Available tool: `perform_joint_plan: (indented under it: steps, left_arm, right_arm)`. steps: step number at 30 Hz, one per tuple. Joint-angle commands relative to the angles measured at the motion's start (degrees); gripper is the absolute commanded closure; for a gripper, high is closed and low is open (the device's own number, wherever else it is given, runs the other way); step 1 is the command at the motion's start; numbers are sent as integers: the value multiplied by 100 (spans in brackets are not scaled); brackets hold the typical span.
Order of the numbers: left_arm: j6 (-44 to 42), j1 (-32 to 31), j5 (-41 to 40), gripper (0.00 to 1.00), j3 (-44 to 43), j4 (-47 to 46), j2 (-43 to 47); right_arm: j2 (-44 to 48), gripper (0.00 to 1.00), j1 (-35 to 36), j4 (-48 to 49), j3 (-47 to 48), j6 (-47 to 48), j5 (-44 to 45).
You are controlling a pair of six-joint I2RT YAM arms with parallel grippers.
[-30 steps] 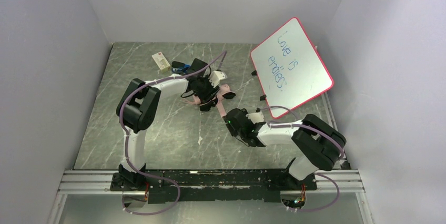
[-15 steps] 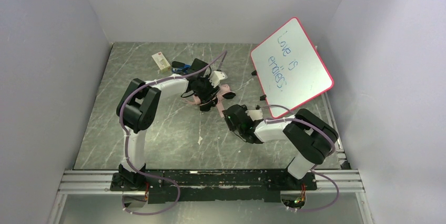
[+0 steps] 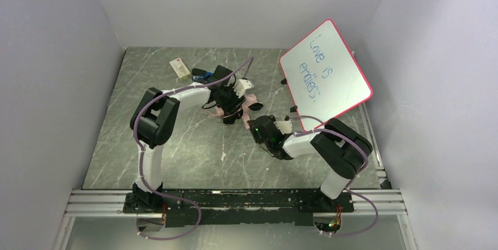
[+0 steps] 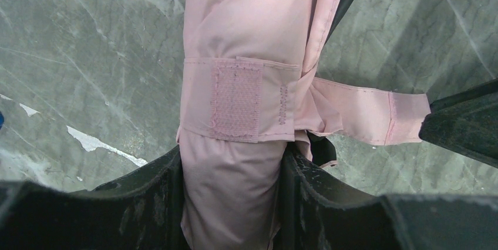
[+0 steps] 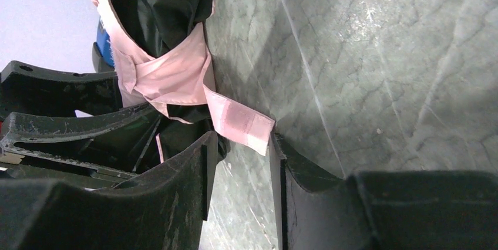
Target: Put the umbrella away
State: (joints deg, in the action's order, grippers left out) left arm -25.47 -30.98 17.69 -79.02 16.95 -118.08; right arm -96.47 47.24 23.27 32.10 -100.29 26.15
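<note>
Top and wrist views, read left to right. Outboard of the left fingers (image 4: 147,203) and beyond them, a small box (image 3: 180,68) and a blue object (image 3: 201,74) lie on the tabletop (image 3: 176,138), near the fingers but apart from them. The left fingers are closed on the umbrella (image 4: 235,39), clamping its rolled pink bundle between them. The bundle's long axis runs straight out ahead of these fingers, low over the marble. Its strap (image 4: 358,109) is wrapped once round the bundle, crossways to that axis, with the loose end trailing toward the right fingers (image 5: 176,197). These stand apart with bare tabletop showing in the gap. The strap's tip lies at the mouth of the gap, at one fingertip and not pinched. Close on the outer side of the right fingers, the tilted whiteboard (image 3: 326,73) hems in that flank. On the near side of both pairs of fingers lies broad bare tabletop, marked only by a white fleck (image 3: 224,156).
</note>
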Motion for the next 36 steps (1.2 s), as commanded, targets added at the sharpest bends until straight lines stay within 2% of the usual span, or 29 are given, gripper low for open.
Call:
perform_joint_plan:
  steps: [1,7,16,25,36]
  left_arm:
    - [-291,66,-1188,95,254,586,-552]
    - [-301,66,-1195,95,279,582,-555]
    - [-291,66,-1174,95,237,612,-567]
    - [-309,66,-1202,95,273,616,-549]
    - [-300,67,-1192,95,203,660,-593]
  right_arm:
    - [-311,58,-62,-70,-219,228,18]
    - [-496,58,-78,230,-210,308,-27]
    - [-1007,52,-253,1537,-160,1014,-187]
    - [-1315,48,-457,1907,112,1433,-263]
    - [-1854,48,-628,3552,138,2208,-864]
